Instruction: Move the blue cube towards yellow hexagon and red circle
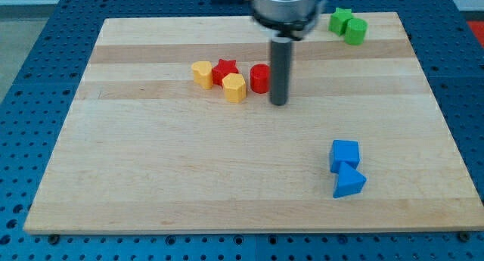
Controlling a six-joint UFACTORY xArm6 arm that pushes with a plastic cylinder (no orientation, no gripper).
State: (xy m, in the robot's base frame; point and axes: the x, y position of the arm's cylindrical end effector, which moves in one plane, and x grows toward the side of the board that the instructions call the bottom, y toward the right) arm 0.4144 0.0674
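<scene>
My tip (pixel 279 102) rests on the wooden board (pixel 151 185) in the upper middle of the frame, just to the right of the red circle (pixel 259 78) and well apart from the blue cube (pixel 345 154), which sits in the lower right of the frame. There are no jaws to speak of: the arm ends in a plain rod, so nothing is held.

The push on the cube looks not yet begun; I judge the step in hand to be the approach. The next move calls for carrying the tip down and round to the lower-right side of the cube, so that a push sends it up and left toward the yellow hexagon (pixel 234 87) and the red circle. The blue triangular block (pixel 349 182) touches the cube's lower edge and may get in the way of that approach.

Counted: two blue blocks, two yellow (the hexagon and a rounded yellow block (pixel 202 73)), two red (the circle and a red star (pixel 224 69)), and two green blocks (pixel 348 24) in the upper right.
</scene>
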